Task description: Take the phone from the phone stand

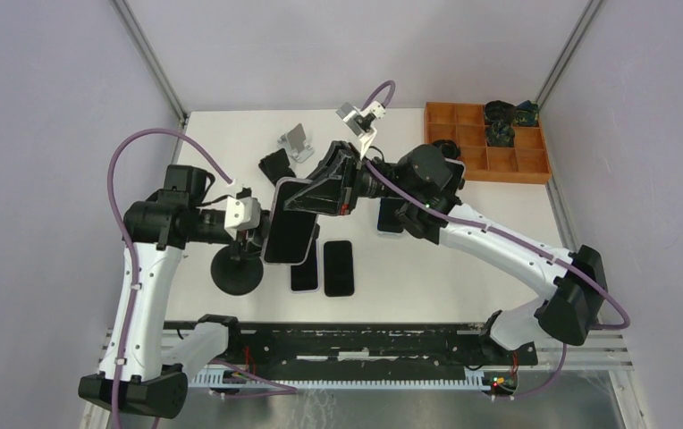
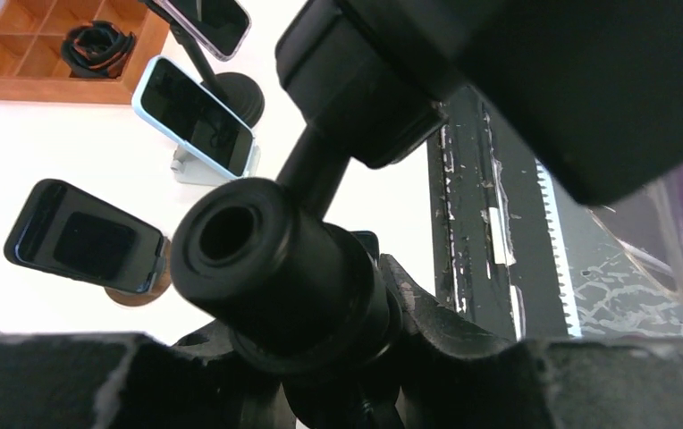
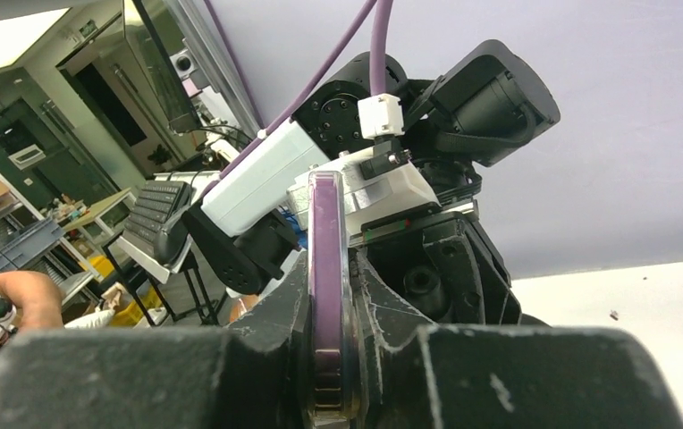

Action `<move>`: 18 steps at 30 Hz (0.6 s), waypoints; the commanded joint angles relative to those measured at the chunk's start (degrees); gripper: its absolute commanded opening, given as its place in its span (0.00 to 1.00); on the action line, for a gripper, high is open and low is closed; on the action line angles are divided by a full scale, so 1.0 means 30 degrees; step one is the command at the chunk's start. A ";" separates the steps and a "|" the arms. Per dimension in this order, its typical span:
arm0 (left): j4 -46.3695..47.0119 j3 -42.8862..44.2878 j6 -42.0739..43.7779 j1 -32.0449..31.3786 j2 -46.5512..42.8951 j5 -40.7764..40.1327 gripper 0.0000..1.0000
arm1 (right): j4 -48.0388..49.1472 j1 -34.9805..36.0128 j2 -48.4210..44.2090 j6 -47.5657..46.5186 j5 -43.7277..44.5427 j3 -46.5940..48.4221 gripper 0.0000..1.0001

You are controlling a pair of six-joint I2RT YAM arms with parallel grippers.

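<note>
Landmark for all positions: black phone stand (image 1: 235,273), which has a round base and a thin stem and is held up off the white table (image 1: 499,241).

- Lilac-edged phone (image 1: 289,228) with a dark screen: tilted above the stand's base, at the top of the stem, clear of the table. Whether its back still sits in the stand's head cannot be told.
- Right claw (image 1: 316,198): at the phone's edge farthest from the stand's base. In the right wrist view the phone (image 3: 326,268) shows edge-on, and the fingers (image 3: 141,375) press against both of its faces. The claw is clamped on the phone.
- Left claw (image 1: 250,239): at the stem, well above the base. In the left wrist view the stand's thick black collar (image 2: 275,268) sits between the fingers (image 2: 450,326). The claw is closed on the stand.
- Two black phones (image 1: 339,268) lie flat on the table below the stand, on the right arm's side.
- A black phone on a round wooden holder (image 2: 83,237) stands beyond the stand. A light-blue-cased phone on a pale holder (image 2: 195,116) stands farther out.
- A wooden compartment tray (image 1: 488,165) is well apart from the stand, at the far corner on the right arm's side. Dark items fill some of its cells.
</note>
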 commanded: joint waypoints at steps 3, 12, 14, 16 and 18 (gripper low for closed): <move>-0.0581 -0.0257 0.2020 0.0016 -0.1131 -0.0876 0.02 | 0.3919 -0.3675 -0.1525 0.0278 0.3267 0.2281 0.00; -0.0580 -0.1205 0.3110 0.0014 -0.1474 -0.1871 0.02 | 0.5614 -0.5685 -0.2600 0.1843 0.4015 0.2527 0.00; -0.0581 -0.1183 0.3223 0.0016 -0.1478 -0.1886 0.02 | 0.5766 -0.5929 -0.2848 0.1999 0.4008 0.2181 0.00; -0.0579 -0.1057 0.3242 0.0016 -0.1489 -0.1914 0.02 | 0.5238 -0.6362 -0.3266 0.2230 0.3928 0.1743 0.00; -0.0581 -0.0906 0.3222 0.0016 -0.1497 -0.2008 0.02 | 0.4311 -0.7040 -0.3971 0.2266 0.3380 0.0986 0.00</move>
